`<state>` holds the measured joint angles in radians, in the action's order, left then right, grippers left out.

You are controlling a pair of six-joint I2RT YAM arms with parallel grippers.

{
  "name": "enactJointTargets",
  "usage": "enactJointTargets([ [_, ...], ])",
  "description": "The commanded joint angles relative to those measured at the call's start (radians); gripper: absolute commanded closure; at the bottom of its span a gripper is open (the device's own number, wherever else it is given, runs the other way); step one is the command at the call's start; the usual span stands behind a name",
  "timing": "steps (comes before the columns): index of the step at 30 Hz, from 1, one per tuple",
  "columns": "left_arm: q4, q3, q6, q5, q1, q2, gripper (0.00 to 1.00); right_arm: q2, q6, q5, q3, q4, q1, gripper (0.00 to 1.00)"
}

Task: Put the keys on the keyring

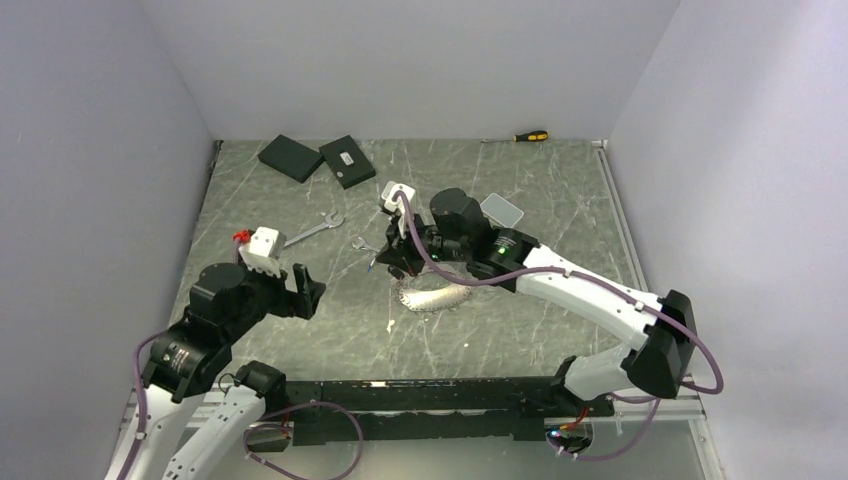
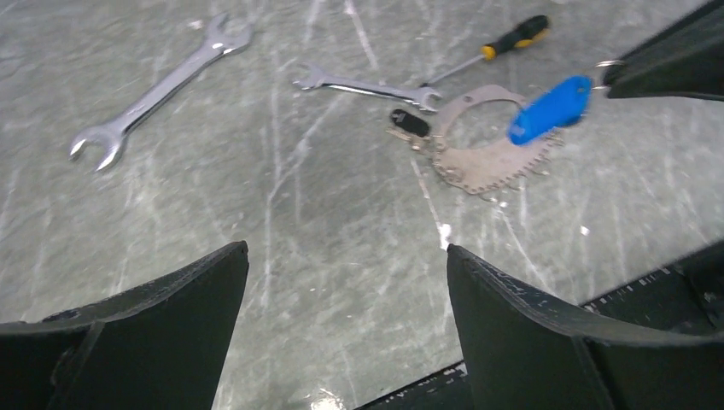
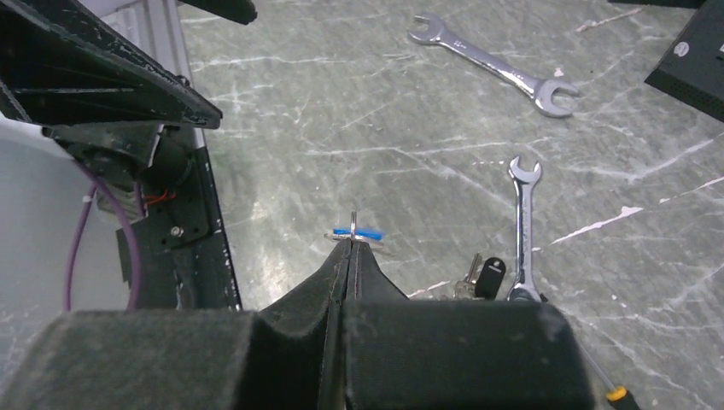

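Two silver spanners lie flat: a long one [image 1: 313, 229] [image 2: 162, 88] [image 3: 495, 64] and a short one [image 1: 365, 243] [image 2: 367, 85] [image 3: 523, 226]. A large grey loop [image 1: 435, 296] [image 2: 482, 166] with a toothed lower edge lies flat beside the short spanner. A small black-headed key [image 2: 410, 122] [image 3: 489, 275] rests at the loop's rim. My right gripper [image 1: 385, 265] [image 3: 350, 243] is shut on a small metal ring [image 3: 353, 224] that carries a blue tag [image 2: 551, 109], held above the loop. My left gripper [image 1: 310, 288] [image 2: 346, 248] is open and empty over bare table, short of both spanners.
A yellow-and-black screwdriver [image 2: 504, 43] lies with its tip by the short spanner. Another [image 1: 525, 136] lies at the back wall. Two black boxes [image 1: 292, 157] [image 1: 347, 160] sit at the back left. A clear plastic piece [image 1: 502, 210] lies behind the right arm.
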<state>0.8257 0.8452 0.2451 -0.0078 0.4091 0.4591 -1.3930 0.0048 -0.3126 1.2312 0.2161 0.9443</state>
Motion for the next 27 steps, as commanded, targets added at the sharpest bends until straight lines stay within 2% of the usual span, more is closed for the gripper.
enactJointTargets([
  [1,-0.087,0.041,-0.086,0.254,0.005,-0.021,0.09,0.072,0.004,-0.048,-0.025,0.042,0.005,1.0],
  [7,-0.189,0.042,-0.161,0.52,0.005,0.039,0.04,0.189,-0.033,-0.055,-0.094,0.077,0.005,1.0],
  [14,-0.323,0.054,-0.264,0.603,0.005,0.125,0.03,0.26,-0.1,-0.073,-0.142,0.137,0.004,1.0],
  [20,-0.443,0.005,-0.38,0.822,0.005,0.2,0.05,0.294,-0.141,-0.119,-0.149,0.204,0.002,1.0],
  [22,-0.482,-0.014,-0.427,0.892,0.005,0.22,0.08,0.306,-0.148,-0.149,-0.15,0.223,0.002,1.0],
  [27,-0.607,-0.047,-0.402,1.007,0.005,0.283,0.15,0.314,-0.16,-0.205,-0.14,0.266,0.001,1.0],
])
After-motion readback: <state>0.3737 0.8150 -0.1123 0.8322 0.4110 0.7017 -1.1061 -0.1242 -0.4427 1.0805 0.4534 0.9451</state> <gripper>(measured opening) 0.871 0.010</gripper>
